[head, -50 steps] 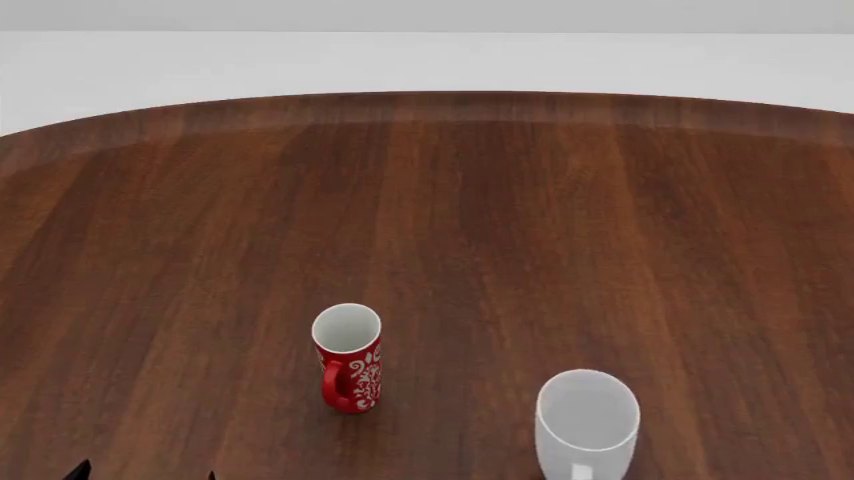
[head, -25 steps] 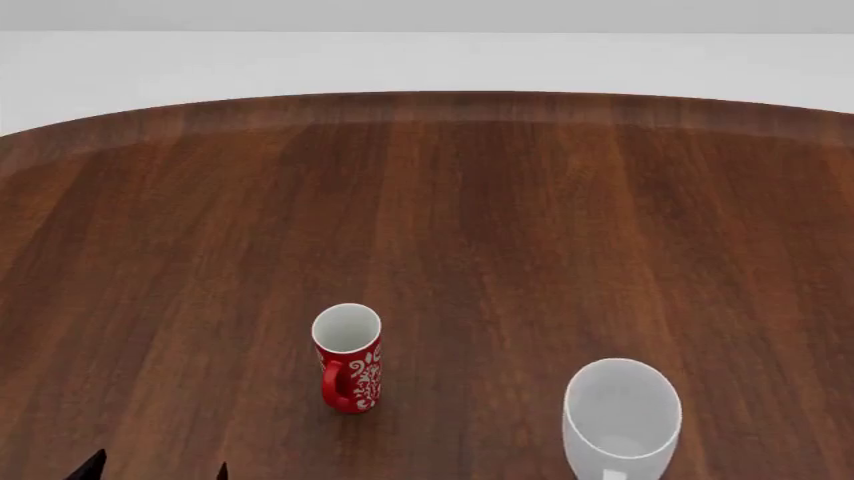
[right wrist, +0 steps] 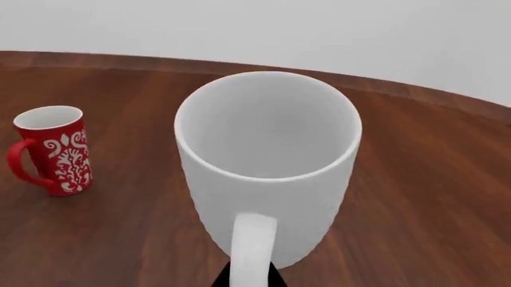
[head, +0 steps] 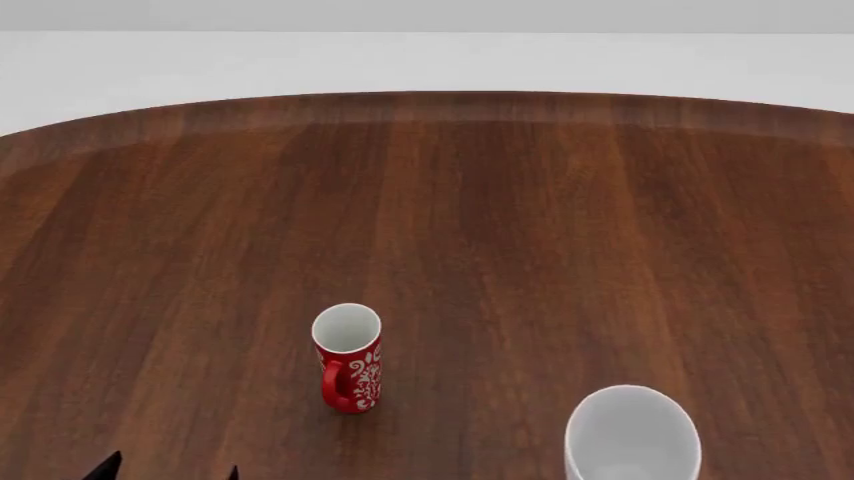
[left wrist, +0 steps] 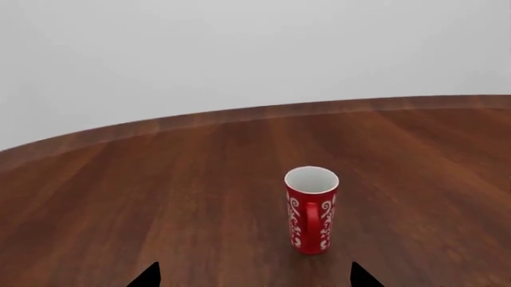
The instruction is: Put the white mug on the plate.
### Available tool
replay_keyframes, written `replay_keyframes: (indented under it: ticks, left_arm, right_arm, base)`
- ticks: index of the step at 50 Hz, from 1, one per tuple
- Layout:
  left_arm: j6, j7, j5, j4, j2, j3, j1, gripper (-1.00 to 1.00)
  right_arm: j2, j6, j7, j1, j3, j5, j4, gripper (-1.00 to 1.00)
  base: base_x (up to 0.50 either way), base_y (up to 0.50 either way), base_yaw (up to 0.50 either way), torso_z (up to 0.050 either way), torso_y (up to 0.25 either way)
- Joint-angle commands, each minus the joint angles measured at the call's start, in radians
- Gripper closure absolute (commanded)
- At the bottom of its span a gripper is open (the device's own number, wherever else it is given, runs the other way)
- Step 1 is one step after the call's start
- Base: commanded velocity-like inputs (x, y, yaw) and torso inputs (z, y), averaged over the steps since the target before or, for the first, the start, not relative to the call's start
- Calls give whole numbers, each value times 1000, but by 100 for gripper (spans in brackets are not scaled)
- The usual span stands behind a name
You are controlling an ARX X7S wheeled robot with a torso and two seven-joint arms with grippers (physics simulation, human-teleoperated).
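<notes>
white mug [head: 631, 438]: nearest item, head view 5 o'clock, cut by the bottom edge. Upright, mouth open, looks empty. Right wrist view fills with it [right wrist: 270, 164], handle toward the camera.
right gripper: only dark tips show on both sides of the mug's handle in the right wrist view; can't tell whether it is clamped on the mug or apart.
left gripper [head: 170, 468]: two dark fingertips at 7 o'clock in head view, spread apart, nothing between them. Same tips in left wrist view [left wrist: 254, 275].
red mug [head: 348, 357]: upright on the table, at 10 o'clock from the white mug, well apart from it. White floral pattern, handle toward the robot. Ahead of the left gripper [left wrist: 312, 209].
table [head: 507, 200]: dark wood, curved far edge at 12 o'clock.
</notes>
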Motion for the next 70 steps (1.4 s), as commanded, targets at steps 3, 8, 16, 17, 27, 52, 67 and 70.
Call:
replay_keyframes:
  ticks: [3,8,16,17,27,52,67,70]
  left_arm:
    - [8,4,-7,-19,-3,6,-9,-100]
    - [12,1,-9,-22,-5,4,-10,-100]
    - [24,5,-17,-38,-3,5,-18,-100]
    - [26,5,-17,-40,-4,5,-19,-100]
    - [48,9,-18,-74,1,9,-30,-100]
    - [56,15,-10,-135,-12,20,-77,-100]
    - [57,20,-13,-165,-13,25,-106,-100]
    - [57,22,-14,-173,-12,28,-113,-100]
  right_arm:
    - [5,17,26,-97,-13,-18,-98,100]
    - [-2,11,27,-111,-33,-26,-86,100]
    - [-10,4,31,-139,-54,-27,-98,100]
    - [-13,1,30,-142,-54,-23,-93,100]
    - [-16,-3,41,-174,-66,-21,-107,100]
    - [-13,-32,140,-330,-24,-17,-218,100]
    - [-24,-16,173,-370,-30,-6,-251,100]
    - [-25,-24,182,-385,-28,-8,-259,100]
  base:
    - [0,0,0,0,0]
    - [0,0,0,0,0]
    - [0,0,0,0,0]
    - [0,0,0,0,0]
    - [0,0,0,0,0]
    - [0,0,0,0,0]
    - [0,0,0,0,0]
    - [0,0,0,0,0]
